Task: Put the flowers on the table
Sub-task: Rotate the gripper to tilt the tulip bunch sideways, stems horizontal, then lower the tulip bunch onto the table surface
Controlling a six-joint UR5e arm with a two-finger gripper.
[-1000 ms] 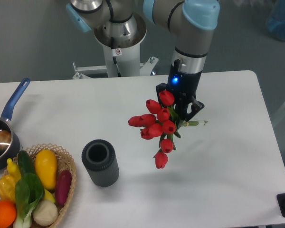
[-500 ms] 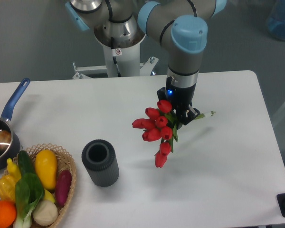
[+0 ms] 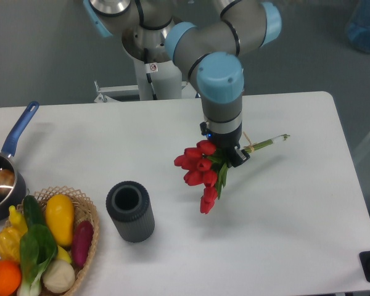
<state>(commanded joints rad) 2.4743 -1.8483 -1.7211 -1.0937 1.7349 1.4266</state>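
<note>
The gripper [image 3: 229,151] hangs over the middle of the white desk [image 3: 296,209], largely hidden under the arm's grey and blue wrist. Its jaws are pinching the bunch of red tulips [image 3: 200,176] at the point where the green leaves meet the stems. The red buds spill down and to the left of the gripper, the lowest one pointing at the desk. The thin pale green stems [image 3: 268,143] stick out to the right and slightly upward, tilted rather than level. A soft shadow lies on the desk below and to the right of the buds; the lowest bud seems to be just above the surface, though from this angle I cannot tell whether it is touching.

A dark grey ribbed cylinder [image 3: 130,211] with an open top stands upright on the desk, to the left of the tulips and apart from them. At the lower left corner sits a wicker basket [image 3: 89,216] holding a yellow squash [image 3: 60,219], a purple eggplant [image 3: 82,242], an orange [image 3: 3,278], a leafy green vegetable [image 3: 34,250] and a pale round onion [image 3: 58,275]. Just above the basket, at the left edge, is a saucepan [image 3: 3,185] with a blue handle angled up and to the right.
</note>
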